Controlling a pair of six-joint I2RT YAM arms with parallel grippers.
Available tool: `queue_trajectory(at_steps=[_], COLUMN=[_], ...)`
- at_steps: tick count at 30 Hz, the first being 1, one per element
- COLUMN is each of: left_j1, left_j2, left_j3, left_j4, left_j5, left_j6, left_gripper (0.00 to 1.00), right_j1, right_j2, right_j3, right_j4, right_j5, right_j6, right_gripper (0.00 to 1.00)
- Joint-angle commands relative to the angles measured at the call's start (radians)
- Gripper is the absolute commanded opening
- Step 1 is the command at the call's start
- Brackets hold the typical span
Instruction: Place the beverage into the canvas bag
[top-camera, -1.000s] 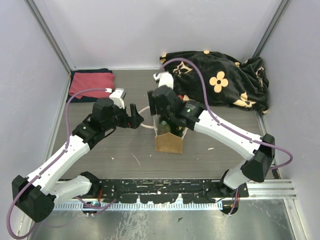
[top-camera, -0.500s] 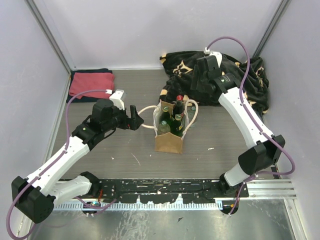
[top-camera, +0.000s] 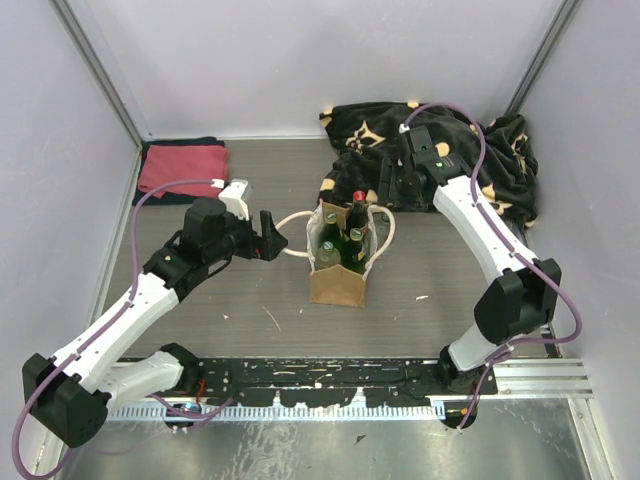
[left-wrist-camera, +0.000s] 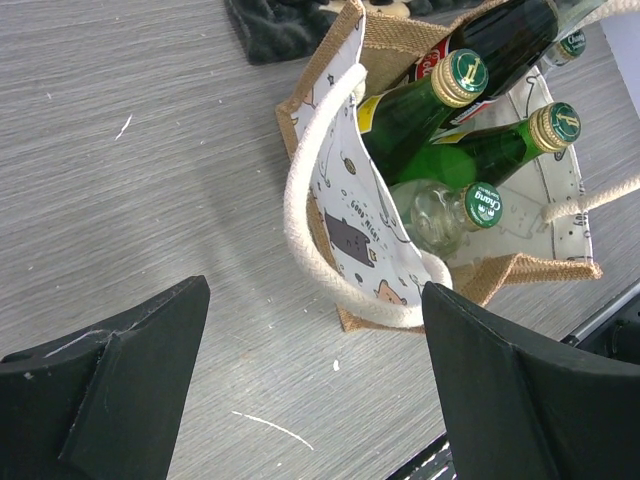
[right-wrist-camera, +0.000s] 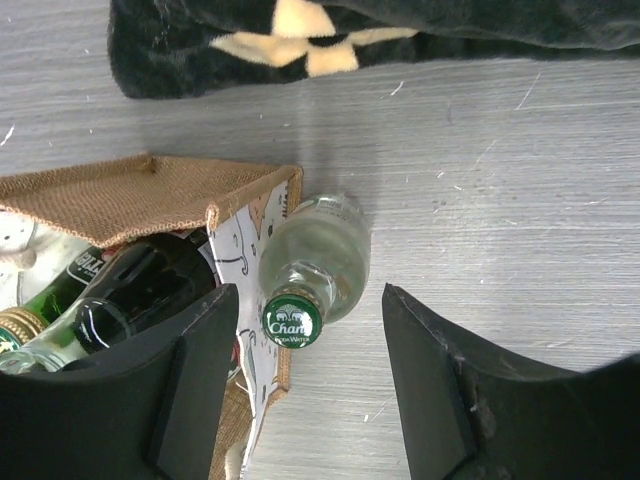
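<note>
While right tool (right-wrist-camera: 308, 300) gapes, bottle (right-wrist-camera: 320, 250) beside bag (right-wrist-camera: 130, 195) edge

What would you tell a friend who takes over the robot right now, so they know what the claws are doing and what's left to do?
The left claw is open and empty, beside the canvas bag, facing one rope handle.
The right claw is open and empty, hanging over a clear bottle.
The canvas bag stands upright on the table with at least four bottles inside.
The clear bottle stands on the table just outside a corner of the bag.
Done: those four are bagged.
Left: probably close the right claw on the clear bottle and lower it into the bag.
</note>
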Motion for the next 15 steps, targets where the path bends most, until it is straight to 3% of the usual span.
queue_trajectory(at_steps=[1,15], left_j1=[0.001,0.002], left_j2=[-0.022,-0.022], left_j3=[-0.009,-0.012], left_j4=[-0.005,-0.003], left_j5=[0.017,0.018], left_j6=[0.011,0.01], left_gripper=[0.94,0.94], right_j1=[0.003,0.002], right_j2=[0.023,0.098], right_j3=[-0.003,0.043], right_j4=[-0.008,-0.114], right_j5=[-0.065,-0.082], right_j6=[-0.02,-0.075], right_gripper=[0.64,0.56])
